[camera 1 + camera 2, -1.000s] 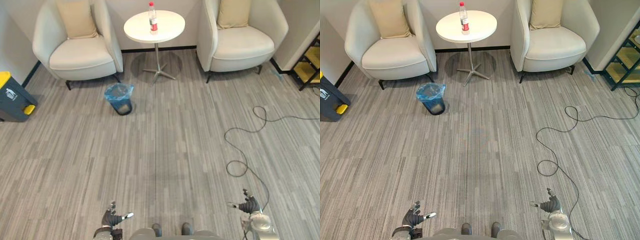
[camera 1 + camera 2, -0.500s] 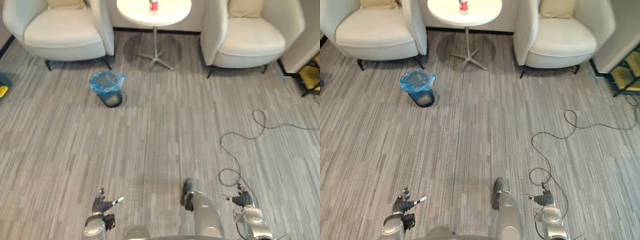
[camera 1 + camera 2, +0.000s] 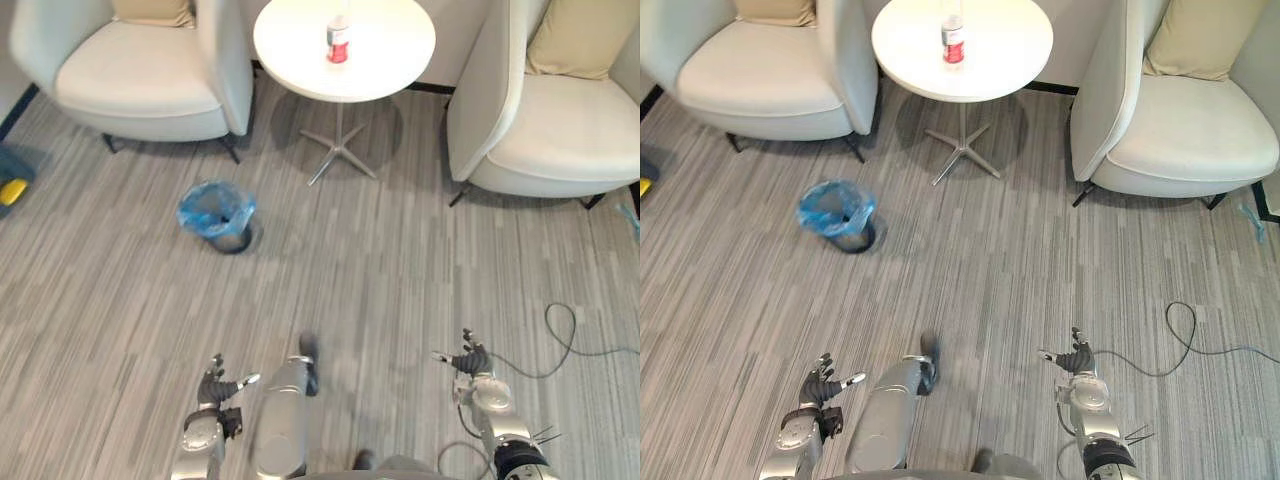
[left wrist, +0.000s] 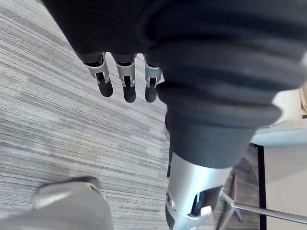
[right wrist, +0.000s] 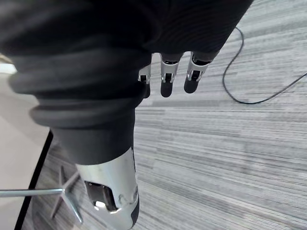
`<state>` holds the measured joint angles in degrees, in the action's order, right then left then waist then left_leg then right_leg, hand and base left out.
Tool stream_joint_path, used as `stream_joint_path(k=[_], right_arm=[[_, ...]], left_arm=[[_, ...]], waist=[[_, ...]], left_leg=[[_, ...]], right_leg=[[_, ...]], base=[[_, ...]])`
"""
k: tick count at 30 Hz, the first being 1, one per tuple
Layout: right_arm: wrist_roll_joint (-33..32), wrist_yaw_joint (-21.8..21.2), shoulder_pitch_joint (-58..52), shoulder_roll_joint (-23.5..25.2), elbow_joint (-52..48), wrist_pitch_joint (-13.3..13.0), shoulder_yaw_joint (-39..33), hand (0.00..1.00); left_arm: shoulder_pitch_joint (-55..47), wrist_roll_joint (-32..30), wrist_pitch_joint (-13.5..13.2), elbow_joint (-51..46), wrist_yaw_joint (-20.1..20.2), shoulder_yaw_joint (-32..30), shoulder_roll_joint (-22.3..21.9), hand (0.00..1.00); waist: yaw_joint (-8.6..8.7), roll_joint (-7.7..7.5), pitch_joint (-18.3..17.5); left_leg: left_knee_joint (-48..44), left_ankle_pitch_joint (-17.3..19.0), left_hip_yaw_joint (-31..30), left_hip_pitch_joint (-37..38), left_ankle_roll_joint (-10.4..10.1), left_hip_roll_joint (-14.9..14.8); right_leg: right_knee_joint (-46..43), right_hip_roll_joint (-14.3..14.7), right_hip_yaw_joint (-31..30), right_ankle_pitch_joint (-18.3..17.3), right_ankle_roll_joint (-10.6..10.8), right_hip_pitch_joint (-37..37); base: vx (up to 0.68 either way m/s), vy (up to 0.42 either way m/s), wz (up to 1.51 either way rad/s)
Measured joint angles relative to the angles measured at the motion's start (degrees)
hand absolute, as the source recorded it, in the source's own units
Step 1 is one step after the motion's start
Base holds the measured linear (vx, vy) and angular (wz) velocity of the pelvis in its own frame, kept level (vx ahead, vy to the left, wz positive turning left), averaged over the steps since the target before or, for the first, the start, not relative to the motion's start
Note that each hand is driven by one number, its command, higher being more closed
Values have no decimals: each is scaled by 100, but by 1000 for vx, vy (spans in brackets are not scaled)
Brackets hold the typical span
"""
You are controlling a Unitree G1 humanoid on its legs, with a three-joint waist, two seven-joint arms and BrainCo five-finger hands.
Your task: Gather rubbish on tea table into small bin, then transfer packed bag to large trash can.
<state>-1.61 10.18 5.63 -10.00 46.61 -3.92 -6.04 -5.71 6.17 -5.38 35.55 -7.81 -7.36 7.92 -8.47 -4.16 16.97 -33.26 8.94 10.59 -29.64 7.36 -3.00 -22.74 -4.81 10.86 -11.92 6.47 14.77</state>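
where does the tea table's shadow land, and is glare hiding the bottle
Left eye view: the tea table throws a soft round shadow on the carpet below, around its base; right eye view: the bottle stands out on the white top, no glare over it.

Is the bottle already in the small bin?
No, the bottle stands upright on the round table, well apart from the bin.

Grey striped carpet (image 3: 390, 270); cream left armchair (image 3: 140, 75), right armchair (image 3: 560, 130), round white table (image 3: 385, 45) between.
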Motion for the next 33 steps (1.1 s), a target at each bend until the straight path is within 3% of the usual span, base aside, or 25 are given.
stream_joint_path(k=[1, 2, 3, 5, 6, 7, 8, 9, 10, 11, 12, 13, 14, 15, 16, 17, 18, 19, 21, 23, 25, 26, 27, 30, 33], right_arm=[[0, -2, 1, 56, 55, -10, 19, 0], [1, -18, 8, 87, 104, -17, 40, 0], [1, -25, 1, 129, 150, -9, 56, 0], [4, -23, -207, 168, 129, -5, 124, 0], [16, -29, -310, 169, 78, -7, 198, 0], [21, -32, -368, 169, 42, -5, 199, 0], [28, -34, -405, 161, 24, 0, 196, 0], [47, -30, -406, 142, 16, 1, 175, 0], [62, -31, -409, 136, 16, 6, 153, 0], [115, -30, -419, 138, 14, 13, 147, 0], [183, -30, -462, 155, 13, 34, 148, 0], [198, -30, -506, 158, 13, 40, 148, 0], [211, -32, -543, 129, 13, 60, 143, 0], [218, -32, -506, 117, -41, 63, 137, 0], [217, -31, -473, 111, -77, 58, 134, 0], [212, -33, -438, 100, -158, 42, 147, 0], [212, -34, -411, 104, -155, 43, 157, 0], [170, -28, -386, 121, -142, 47, 152, 0], [149, -16, -373, 109, -147, 34, 132, 0], [137, 16, -272, 114, -198, 16, -56, 0], [135, 54, -242, 145, -268, 5, -174, 0], [136, 114, -293, 159, -330, 1, -250, 0], [138, 144, -378, 105, -426, 3, -275, 0], [156, 219, -730, 289, -827, 23, -304, 0], [207, 225, -935, 364, -1652, 1, -295, 0]], left_arm=[[21, 1, 9, 0, -1, 6, 42, 0], [50, 2, 10, -2, -1, 23, 97, 0], [42, 3, 14, -1, 0, 35, 169, 0], [-26, 19, 16, -4, -8, 45, 257, 0], [-68, 44, 9, -8, -8, 42, 260, 0], [-67, 44, 8, -8, -8, 43, 259, 0], [-53, 44, 4, 3, -6, 37, 263, 0], [-1, 43, 5, 71, -5, 30, 284, 0], [51, 41, 10, 124, -4, 32, 281, 0], [96, 39, 14, 158, -6, 39, 249, 0], [98, 35, 13, 198, -8, 43, 225, 0], [89, 34, 14, 223, -9, 41, 210, 0], [49, 35, 7, 251, -16, 35, 137, 0], [20, 28, 5, 264, -10, 38, 114, 0], [21, 21, 4, 286, -7, 40, 111, 0], [57, 8, 15, 356, 1, 27, 101, 0], [52, 1, 17, 375, 2, 17, 91, 0], [17, -11, 18, 395, 14, 22, 64, 0], [26, -12, 18, 415, 17, 42, 42, 0], [26, -15, 14, 407, 17, 45, -26, 0], [27, -16, 18, 411, 15, 46, -43, 0], [8, -17, 20, 430, 14, 56, -66, 0], [-45, -18, 21, 440, 14, 82, -123, 0], [65, -27, 52, 549, 14, 183, -31, 0], [-9, -97, 59, 568, 10, 274, -9, 0]], waist=[[42, -2, -2], [86, 4, 2], [152, 7, 3], [241, 46, 12], [329, 130, -14], [354, 131, -25], [427, 130, -24], [484, 128, -26], [485, 124, -28], [492, 45, -68], [505, 42, -70], [521, 45, -84], [630, 167, -169], [617, 319, -262], [625, 367, -290], [605, 417, -301], [596, 419, -299], [512, 393, -275], [443, 342, -266], [449, 291, -254], [432, 307, -248], [441, 370, -253], [453, 569, -245], [473, 349, -287], [494, 307, -311]], left_leg=[[-160, 344, -90, 230, -19, 2], [-146, 543, -182, 450, -21, 18], [-30, 672, -281, 752, -5, 45], [590, 768, -452, 1702, -72, 49], [981, 783, -589, 2150, -100, 37], [1140, 795, -623, 2338, -129, 25], [1310, 788, -677, 2619, -241, -8], [1351, 878, -758, 2820, -332, -13], [1378, 931, -787, 2919, -392, -13], [1425, 1056, -867, 3152, -602, -10], [1442, 1198, -920, 3448, -831, -17], [1428, 1254, -961, 3555, -899, -36], [1385, 1323, -1177, 3731, -990, -184], [1077, 1242, -1250, 3636, -1132, -373], [774, 1172, -1270, 3535, -1220, -412], [-52, 835, -1237, 3185, -1389, -545], [-616, 543, -1180, 2951, -1421, -635], [-1962, 463, -858, 2436, -1314, -1007], [-2152, 712, -667, 2208, -1282, -1083], [-1254, 890, -554, 1723, -1231, -1024], [39, 761, -657, 1527, -1324, -929], [770, 297, -747, 1539, -1390, -866], [1088, -475, -896, 1502, -1272, -916], [1133, -337, -810, 1667, -1202, -587], [1354, -362, -578, 1817, -1082, -372]], right_leg=[[-1347, -98, -147, 451, 584, -466], [-2424, -132, -132, 473, 681, -928], [-3237, -179, 15, 369, 489, -1313], [-3664, -282, 505, 46, -104, -1918], [-3253, -297, 835, -128, -317, -2304], [-2936, -296, 925, -224, -343, -2505], [-2021, -268, 1028, -260, -364, -2855], [-898, -172, 994, -147, -334, -3130], [-322, -122, 903, 23, -302, -3253], [755, 8, 690, 512, -295, -3389], [1187, 114, 419, 1107, -329, -3419], [1131, 152, 262, 1449, -414, -3374], [811, 259, 114, 1786, -733, -3306], [452, 348, 257, 1440, -837, -3349], [372, 385, 328, 1306, -894, -3330], [421, 508, 389, 1129, -973, -3133], [591, 575, 395, 1101, -996, -2929], [1179, 781, 385, 1115, -1030, -2143], [1324, 800, 319, 1113, -1032, -1793], [1503, 731, 254, 1113, -1031, -1451], [1612, 702, 145, 1057, -940, -1341], [1650, 704, 145, 945, -778, -1251], [1659, 817, 111, 818, -672, -1129], [1453, 388, 13, 563, -410, -1143], [1382, 131, -107, 499, -301, -1218]], base=[[590, 121, 21], [676, 112, 30], [536, 56, 35], [542, 16, 43], [555, -23, 45], [658, -91, 48], [551, -110, 46], [548, -128, 46], [463, -135, 49], [712, -240, 54], [710, -269, 64], [801, -345, 83], [700, -318, 68], [716, -312, 56], [617, -278, 22], [466, -216, 14], [653, -257, 11], [520, -169, 1], [419, -105, -4], [363, -22, -11], [275, 94, -39], [251, 139, -37], [235, 168, -22], [191, 175, 2], [92, 137, -13]])
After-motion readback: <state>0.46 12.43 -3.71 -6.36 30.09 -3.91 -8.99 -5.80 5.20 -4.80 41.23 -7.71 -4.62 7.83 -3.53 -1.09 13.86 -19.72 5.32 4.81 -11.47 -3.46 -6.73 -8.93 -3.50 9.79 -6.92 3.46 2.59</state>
